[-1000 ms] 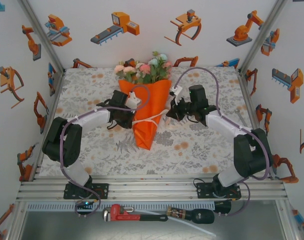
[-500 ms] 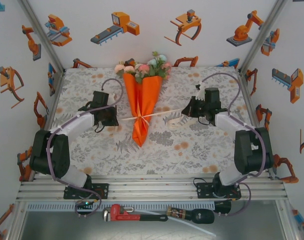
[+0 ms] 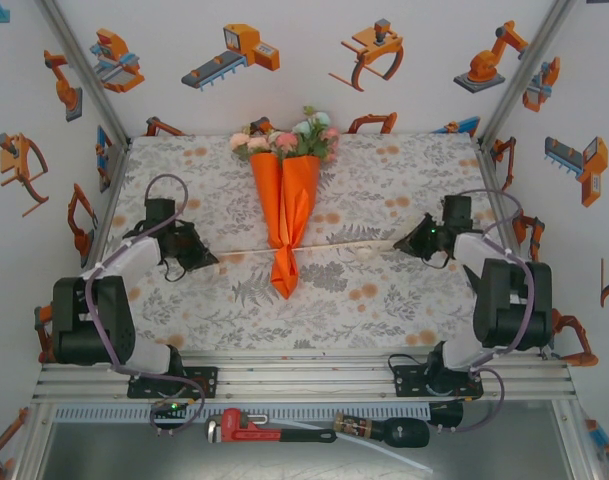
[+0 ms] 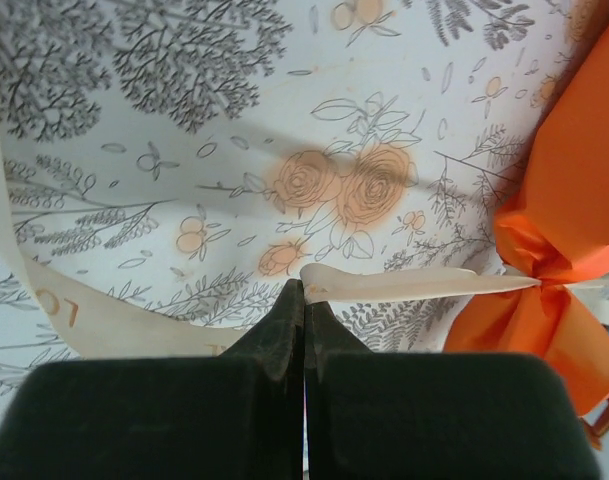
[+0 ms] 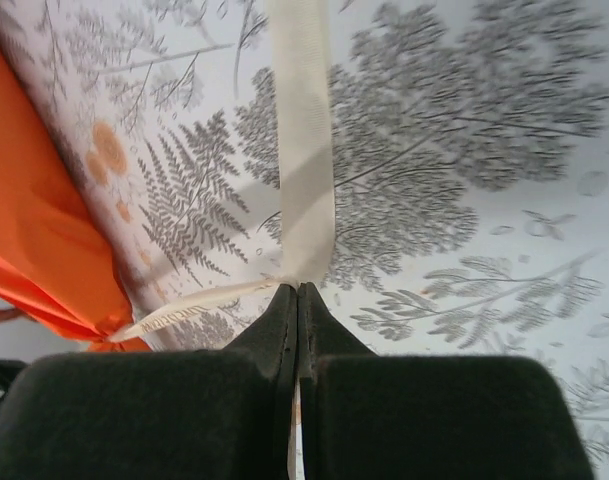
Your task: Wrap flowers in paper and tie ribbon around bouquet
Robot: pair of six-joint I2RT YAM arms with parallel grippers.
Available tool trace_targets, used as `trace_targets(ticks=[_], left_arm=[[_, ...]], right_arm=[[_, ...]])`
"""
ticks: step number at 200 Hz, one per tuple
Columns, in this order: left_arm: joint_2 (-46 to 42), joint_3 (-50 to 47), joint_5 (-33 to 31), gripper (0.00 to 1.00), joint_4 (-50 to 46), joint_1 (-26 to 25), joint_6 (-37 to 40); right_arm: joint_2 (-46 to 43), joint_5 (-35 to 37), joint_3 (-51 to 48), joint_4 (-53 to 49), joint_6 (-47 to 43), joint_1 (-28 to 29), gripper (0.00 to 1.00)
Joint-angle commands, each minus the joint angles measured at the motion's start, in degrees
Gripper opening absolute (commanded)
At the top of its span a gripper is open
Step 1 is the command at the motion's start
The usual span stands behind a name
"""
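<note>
Left wrist view: the left fingers point(image 4: 280, 322) are pressed together on the ribbon point(image 4: 404, 284). The ribbon runs taut from their tips rightward to the pinched waist of the bouquet point(image 4: 569, 215). Right wrist view: the right fingers point(image 5: 282, 322) are likewise clamped on the ribbon. One length leads left of the tips to the orange paper point(image 5: 39, 230); another lies ahead of them on the floral surface point(image 5: 464, 200). Top external view: the bouquet lies between the two sets of fingers, well apart from each. The ribbon is stretched across its lower part, and the flowers point(image 3: 284, 143) are at its far end.
</note>
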Motion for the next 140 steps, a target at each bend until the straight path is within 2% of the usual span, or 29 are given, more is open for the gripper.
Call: trace_targets(ticks=[1,21,44,61,95,113,140], left_arm=[[-2.0,-0.5,-11.1,0.0,-0.1,5.0,0.1],[-4.7,-0.4,2.5,0.0,7.1,2.4,4.2],[-10.2,1.8,6.1,0.0,9.2,-3.5,10.1],[-11.8,4.1,10.6,0.0,10.7,-7.3,14.7],[-8.9,9.1,9.5,0.03,9.6,-15.8,20.6],[-5.7,10.6,10.2,0.04,12.1,-18.6,20.0],[-1.6,13.9,9.3,0.05,12.6,-21.8,19.4]], right_arm=[[-2.3,17.0,1.5,4.7,-1.5,-6.0,0.0],[-2.7,5.2,4.0,5.4,-7.0,-2.0,0.0],[-4.5,-9.5,7.2,2.6,-13.7,4.3,0.0],[-6.1,-17.3,8.3,1.6,-15.9,9.4,0.0],[-7.2,-23.4,10.7,2.1,-16.7,18.7,0.0],[-6.0,-24.4,12.8,6.7,-13.1,23.2,0.0],[-1.1,-28.3,21.1,11.8,-10.4,31.3,0.0]])
